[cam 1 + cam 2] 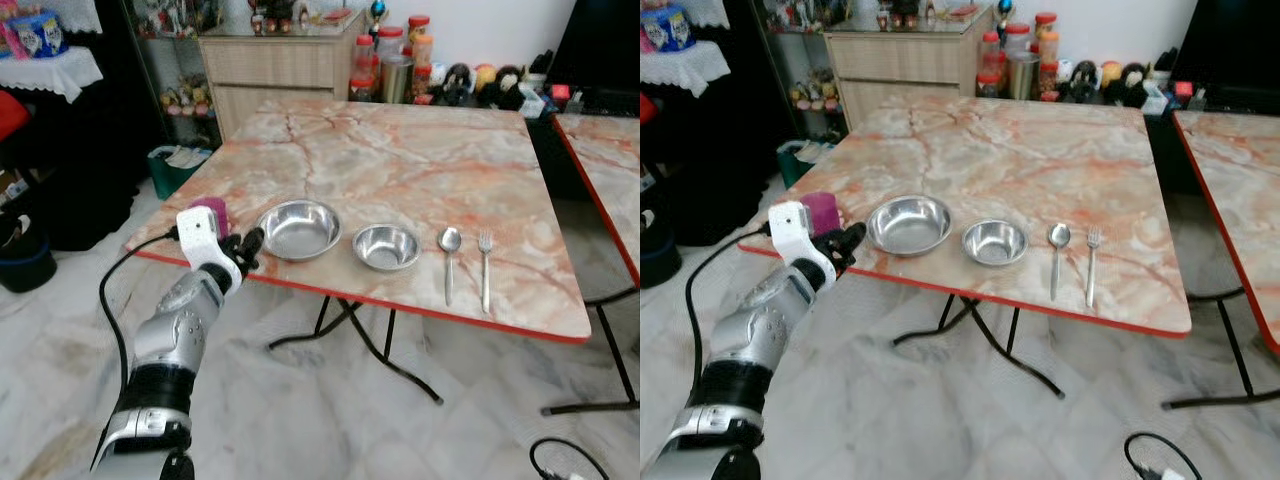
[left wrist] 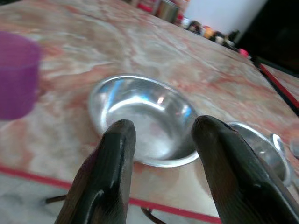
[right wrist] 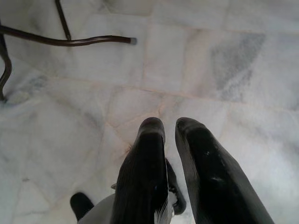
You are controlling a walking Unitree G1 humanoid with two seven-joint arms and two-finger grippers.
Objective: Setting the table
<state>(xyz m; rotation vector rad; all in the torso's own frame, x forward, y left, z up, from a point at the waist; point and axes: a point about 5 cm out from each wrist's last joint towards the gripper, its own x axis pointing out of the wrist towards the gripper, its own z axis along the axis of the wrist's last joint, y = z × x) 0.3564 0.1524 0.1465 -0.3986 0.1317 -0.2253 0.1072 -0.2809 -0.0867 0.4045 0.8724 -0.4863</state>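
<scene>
Left gripper (image 2: 161, 140) open at marble table (image 1: 420, 160) edge, facing large steel bowl (image 1: 299, 228) (purple cup (image 1: 212, 215) beside); right gripper (image 3: 170, 128) nearly closed, empty, over floor

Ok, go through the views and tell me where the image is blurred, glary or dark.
Left eye view: evenly lit and sharp, soft glare inside the large steel bowl. Left wrist view: the purple cup and the table behind are soft, the left gripper fingers loom large and fairly sharp, and bright highlights sit in the bowl. Right wrist view: well lit, the right gripper over pale floor tiles.
</scene>
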